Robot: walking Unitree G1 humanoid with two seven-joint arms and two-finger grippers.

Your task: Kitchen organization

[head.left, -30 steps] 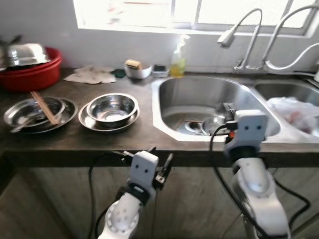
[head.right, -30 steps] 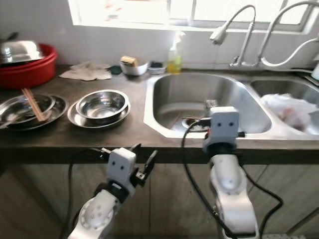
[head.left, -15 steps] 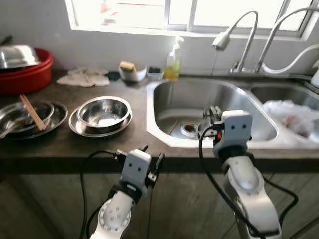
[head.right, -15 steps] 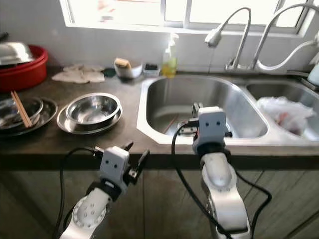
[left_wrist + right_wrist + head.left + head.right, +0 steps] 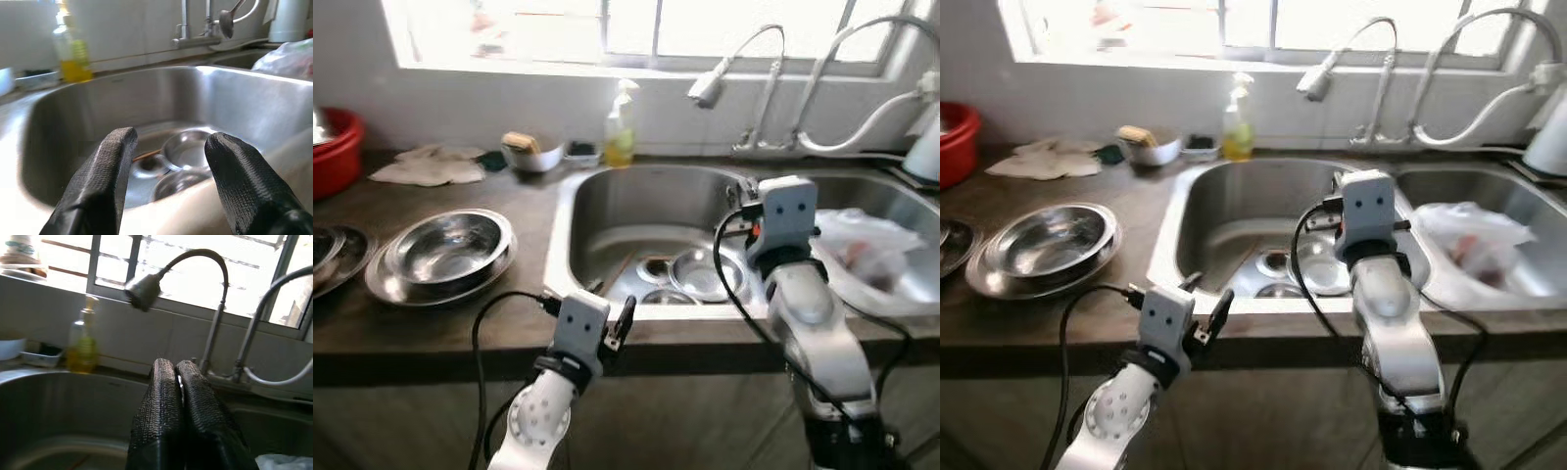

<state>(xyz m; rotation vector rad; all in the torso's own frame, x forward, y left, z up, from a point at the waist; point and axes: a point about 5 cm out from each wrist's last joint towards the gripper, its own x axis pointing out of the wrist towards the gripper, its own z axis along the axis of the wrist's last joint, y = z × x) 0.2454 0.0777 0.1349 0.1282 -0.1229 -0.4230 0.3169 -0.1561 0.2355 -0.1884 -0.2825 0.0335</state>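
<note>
Here we see steel bowls (image 5: 697, 274) lying in the bottom of the left sink (image 5: 570, 227). Our right gripper (image 5: 175, 382), fingers closed on a metal spoon, hangs above its right rim. Our left gripper (image 5: 168, 147), fingers spread, sits at the near table (image 5: 431, 318) edge. Stacked bowls (image 5: 445, 251) rest left.
</note>
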